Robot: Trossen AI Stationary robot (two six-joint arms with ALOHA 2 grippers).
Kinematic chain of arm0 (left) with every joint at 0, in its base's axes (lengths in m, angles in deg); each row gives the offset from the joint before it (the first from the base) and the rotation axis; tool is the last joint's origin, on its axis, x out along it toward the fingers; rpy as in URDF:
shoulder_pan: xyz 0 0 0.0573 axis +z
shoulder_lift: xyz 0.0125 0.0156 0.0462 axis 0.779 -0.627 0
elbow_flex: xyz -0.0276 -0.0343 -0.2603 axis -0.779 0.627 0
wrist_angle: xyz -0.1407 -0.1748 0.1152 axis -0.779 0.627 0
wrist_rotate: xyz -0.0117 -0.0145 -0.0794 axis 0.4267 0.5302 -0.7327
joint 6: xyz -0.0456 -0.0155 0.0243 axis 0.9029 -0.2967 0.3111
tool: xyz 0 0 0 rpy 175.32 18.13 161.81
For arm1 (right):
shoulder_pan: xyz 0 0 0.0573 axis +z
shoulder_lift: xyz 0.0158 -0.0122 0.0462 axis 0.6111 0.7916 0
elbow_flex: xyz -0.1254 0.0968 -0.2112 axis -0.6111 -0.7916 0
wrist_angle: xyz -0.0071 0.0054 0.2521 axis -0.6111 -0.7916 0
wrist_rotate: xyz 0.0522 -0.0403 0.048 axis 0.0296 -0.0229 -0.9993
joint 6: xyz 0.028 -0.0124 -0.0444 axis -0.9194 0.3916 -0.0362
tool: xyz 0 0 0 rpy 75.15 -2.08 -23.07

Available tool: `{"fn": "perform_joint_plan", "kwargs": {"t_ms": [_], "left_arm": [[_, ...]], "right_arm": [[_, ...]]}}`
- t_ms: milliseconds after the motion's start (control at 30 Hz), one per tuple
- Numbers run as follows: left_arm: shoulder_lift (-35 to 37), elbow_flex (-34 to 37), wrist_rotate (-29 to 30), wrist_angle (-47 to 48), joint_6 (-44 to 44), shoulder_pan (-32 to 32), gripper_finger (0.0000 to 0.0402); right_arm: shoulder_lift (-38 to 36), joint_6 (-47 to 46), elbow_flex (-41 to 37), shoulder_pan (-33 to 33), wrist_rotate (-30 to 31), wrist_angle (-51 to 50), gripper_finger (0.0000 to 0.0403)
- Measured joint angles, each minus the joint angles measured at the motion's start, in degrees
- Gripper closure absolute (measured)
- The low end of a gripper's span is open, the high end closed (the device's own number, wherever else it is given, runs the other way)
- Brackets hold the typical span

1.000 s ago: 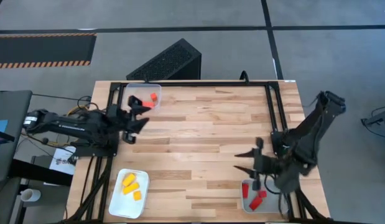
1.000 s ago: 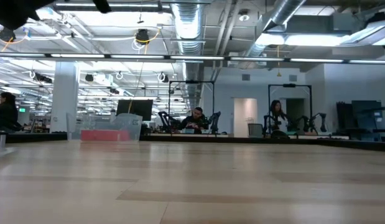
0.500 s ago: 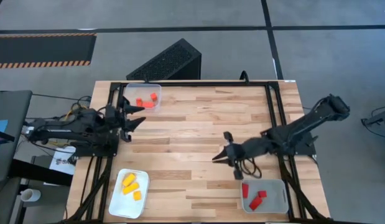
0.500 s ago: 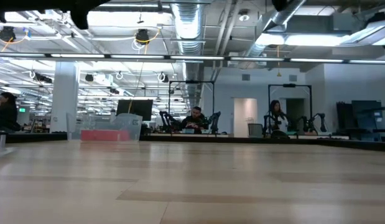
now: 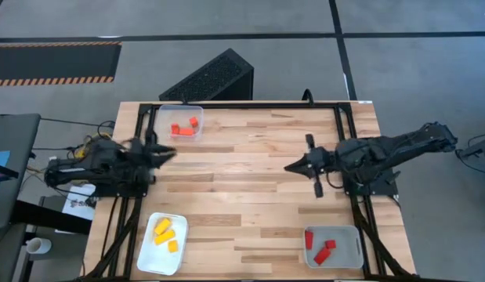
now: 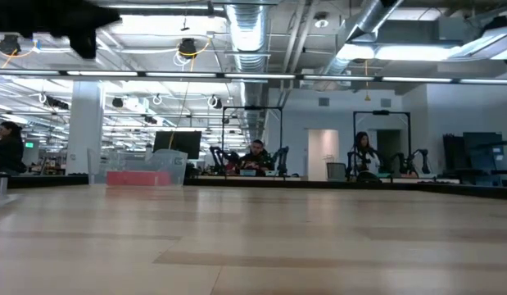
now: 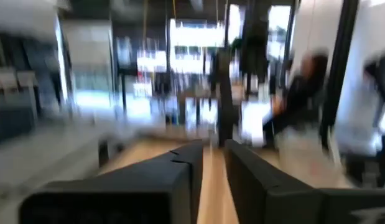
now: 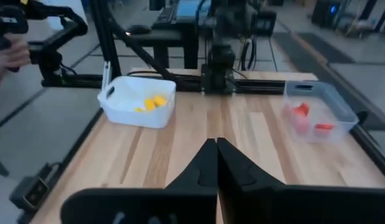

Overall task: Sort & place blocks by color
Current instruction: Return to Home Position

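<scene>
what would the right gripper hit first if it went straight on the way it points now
Bare table ahead of the right gripper, then probably the left arm at the far edge. The white tray and clear tray sit off to the sides.

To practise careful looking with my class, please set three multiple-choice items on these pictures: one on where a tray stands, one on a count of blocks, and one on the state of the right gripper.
1. In the high view, at which corner of the table does the white tray with the yellow blocks stand?
A. lower left
B. lower right
C. upper right

2. How many red blocks lie in the gray tray?
A. one
B. three
C. six

3. How is the right gripper, over the table's right half?
A. open round a block
B. shut on a yellow block
C. shut, holding nothing

Answers:
1 A: the tray sits at the lower left corner, on the side of the left gripper.
2 B: three separate red pieces show.
3 C: the right wrist view shows its fingers meeting with nothing between them.
</scene>
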Motion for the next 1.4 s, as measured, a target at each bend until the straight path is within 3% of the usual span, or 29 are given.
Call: {"fn": "perform_joint_plan", "kwargs": {"t_ms": [67, 200, 467, 667, 967, 1400], "left_arm": [[0.2, 2.3, -0.3, 1.5, 1.2, 0.0, 0.0362], [2.5, 5.8, -1.1, -7.6, 1.2, 0.0, 0.0396], [2.3, 7.0, -2.0, -7.9, 1.8, 0.0, 0.04], [2.1, 15.2, -3.9, -20.1, 2.4, 0.0, 0.0401], [2.2, 16.0, -4.6, -20.4, 2.0, 0.1, 0.0401], [2.1, 16.1, -7.3, -13.5, 3.7, 0.1, 0.0401]], "right_arm": [[-3.0, 0.6, -4.1, 0.0, 0.0, 3.5, 0.039], [-9.9, 1.0, -14.8, -0.8, 0.0, 12.8, 0.0387], [-26.7, -3.2, -37.8, -5.9, 0.3, 32.4, 0.0393], [-34.9, -3.0, -49.4, -11.5, 0.3, 39.9, 0.0394], [-40.9, 1.8, -50.3, -16.7, -11.9, 34.7, 0.0394], [-46.5, 3.3, -50.3, -22.9, -17.8, 20.9, 0.0394]]}}
